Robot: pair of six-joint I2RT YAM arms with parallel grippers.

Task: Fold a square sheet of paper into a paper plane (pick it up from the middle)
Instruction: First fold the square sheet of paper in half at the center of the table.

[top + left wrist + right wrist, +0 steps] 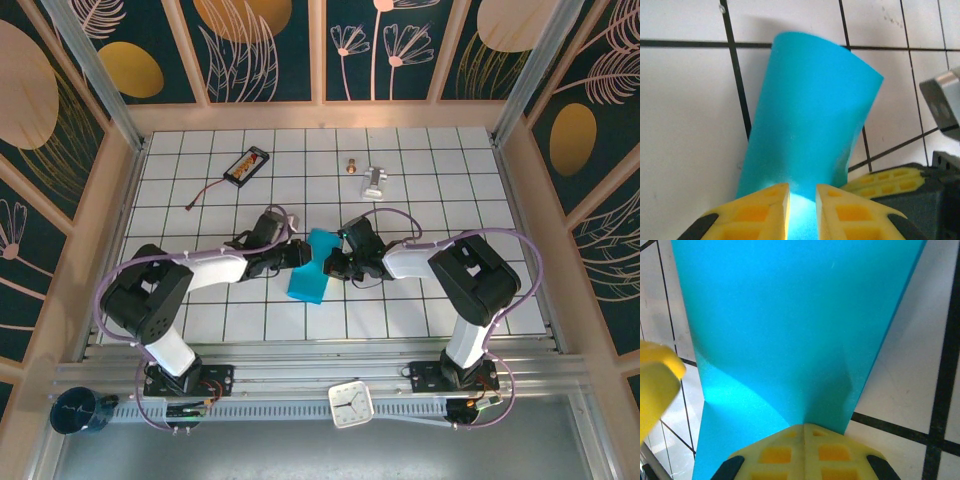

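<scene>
The square sheet of paper [309, 272] is teal-blue and hangs bent between my two grippers at the middle of the table, its lower part reaching toward the near edge. In the right wrist view my right gripper [804, 430] is shut on the paper [790, 315], pinching a crease into it. In the left wrist view the paper [810, 110] arches up in a curve; my left gripper [802, 200] has its jaws a narrow gap apart with paper showing in the gap. From above, the left gripper [298, 253] and right gripper [335, 262] face each other across the sheet.
A black battery pack [247, 165] with a wire lies at the back left. A small silver metal piece [375, 181] and a brass bit [351, 166] lie at the back centre. Wooden-framed walls [520, 170] enclose the tiled table. A white clock [351, 404] sits on the near rail.
</scene>
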